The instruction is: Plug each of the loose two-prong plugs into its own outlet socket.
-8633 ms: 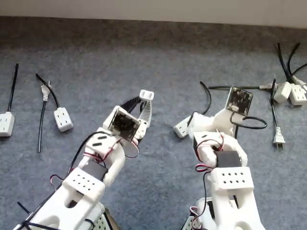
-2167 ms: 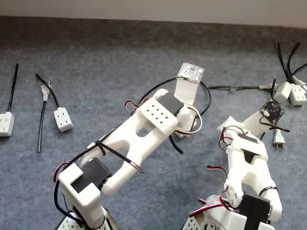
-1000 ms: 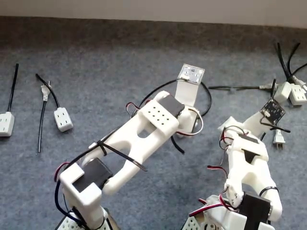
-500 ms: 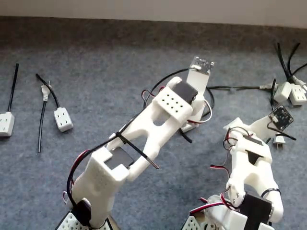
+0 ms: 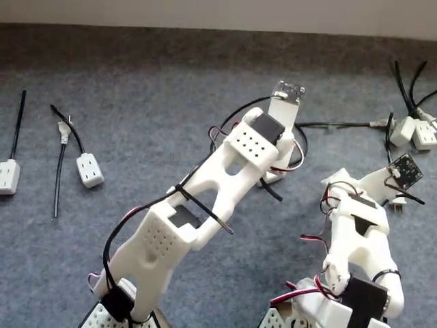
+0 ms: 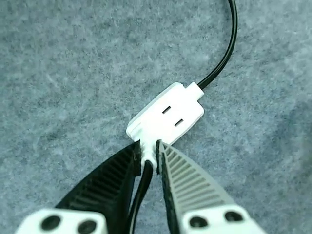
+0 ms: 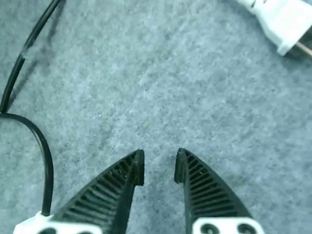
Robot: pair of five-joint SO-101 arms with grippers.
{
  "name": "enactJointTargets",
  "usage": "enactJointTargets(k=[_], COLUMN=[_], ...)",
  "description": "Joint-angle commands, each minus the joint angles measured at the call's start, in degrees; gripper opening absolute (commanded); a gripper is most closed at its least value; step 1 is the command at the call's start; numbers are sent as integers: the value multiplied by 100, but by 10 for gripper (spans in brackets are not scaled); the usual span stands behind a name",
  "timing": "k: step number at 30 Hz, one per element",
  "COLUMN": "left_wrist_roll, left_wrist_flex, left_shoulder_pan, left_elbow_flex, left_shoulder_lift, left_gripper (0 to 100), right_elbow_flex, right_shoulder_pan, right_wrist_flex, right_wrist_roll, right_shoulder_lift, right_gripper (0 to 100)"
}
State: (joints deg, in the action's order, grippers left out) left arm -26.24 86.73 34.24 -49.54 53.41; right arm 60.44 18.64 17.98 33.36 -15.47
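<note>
In the left wrist view my left gripper (image 6: 148, 147) is shut on a white two-prong plug (image 6: 148, 155) with a black cord. The plug's front is pressed against the end of a white outlet socket (image 6: 165, 118) lying on the carpet. From above, the left arm (image 5: 249, 147) stretches over that spot. My right gripper (image 7: 158, 168) hangs open just over bare carpet, holding nothing. A loose white plug (image 7: 282, 19) lies a little beyond it, prongs showing. The right arm (image 5: 362, 205) stands at the right, its wrist beside that plug (image 5: 397, 204).
Two white sockets (image 5: 8, 175) (image 5: 90, 170) and a loose plug (image 5: 63, 128) with black cords lie at the far left. Two more white sockets (image 5: 414, 131) with cords sit at the far right. A black cord (image 7: 29, 126) runs beside my right gripper.
The left arm has stretched farther out and to the right over the middle socket. The right arm has swung right, from the middle socket to the loose plug.
</note>
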Motion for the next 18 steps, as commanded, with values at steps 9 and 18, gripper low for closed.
enactJointTargets(k=[9,18], left_wrist_roll=[422,448], left_wrist_flex=[1011,1345], left_shoulder_pan=[-57,-119], left_elbow_flex=[-1622,-2527], left_shoulder_lift=[716,708], left_gripper=[114,210], right_elbow_flex=[-251,-251], right_shoulder_pan=[66,66], right_wrist_flex=[13,13], right_wrist_roll=[70,70], right_shoulder_lift=[-66,-57], right_gripper=[123,124])
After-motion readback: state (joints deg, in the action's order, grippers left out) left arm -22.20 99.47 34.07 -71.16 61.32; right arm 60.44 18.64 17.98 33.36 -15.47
